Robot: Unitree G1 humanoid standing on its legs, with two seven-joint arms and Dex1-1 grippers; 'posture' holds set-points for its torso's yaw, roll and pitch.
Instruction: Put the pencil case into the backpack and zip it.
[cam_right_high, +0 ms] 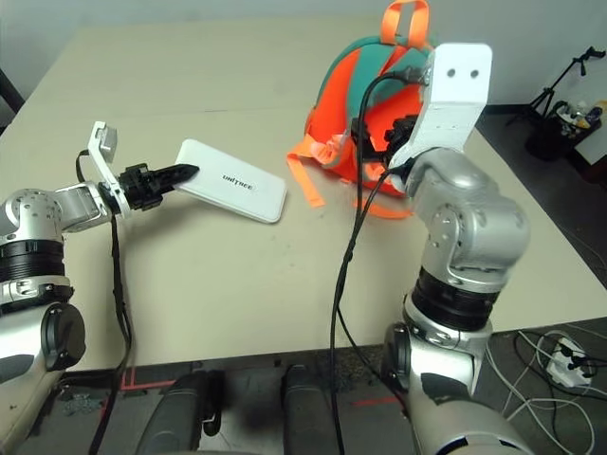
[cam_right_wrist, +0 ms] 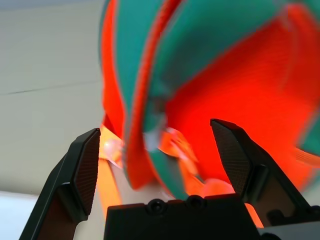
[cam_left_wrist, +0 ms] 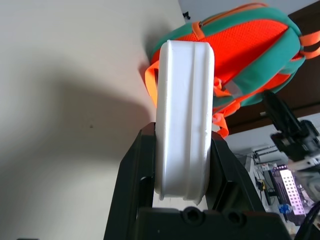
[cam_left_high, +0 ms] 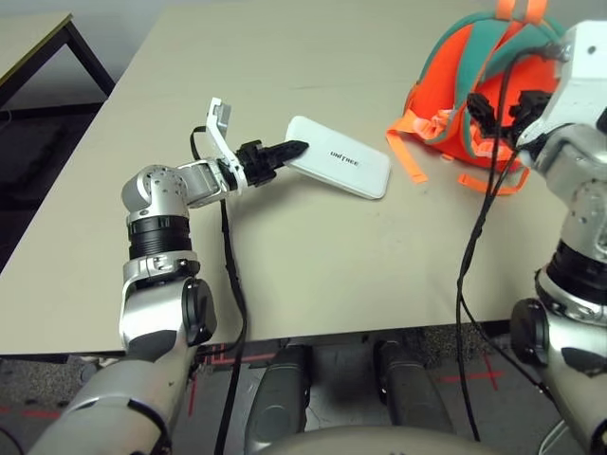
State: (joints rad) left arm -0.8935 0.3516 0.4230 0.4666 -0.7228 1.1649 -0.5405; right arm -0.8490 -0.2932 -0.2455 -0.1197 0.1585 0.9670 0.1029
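In the left eye view the left pincer [cam_left_high: 272, 162] gripped one end of the pencil case [cam_left_high: 339, 157] above the worktop [cam_left_high: 313, 256], seemingly to carry it toward the backpack [cam_left_high: 455, 90]; in the left wrist view its fingers [cam_left_wrist: 134, 172] pinched both broad faces, probably for steadiness; in the right wrist view the right pincer [cam_right_wrist: 162, 150] was spread before the backpack, perhaps to grasp its fabric.

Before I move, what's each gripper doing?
Left gripper: closed on the white case.
Right gripper: open, empty, in front of the backpack.
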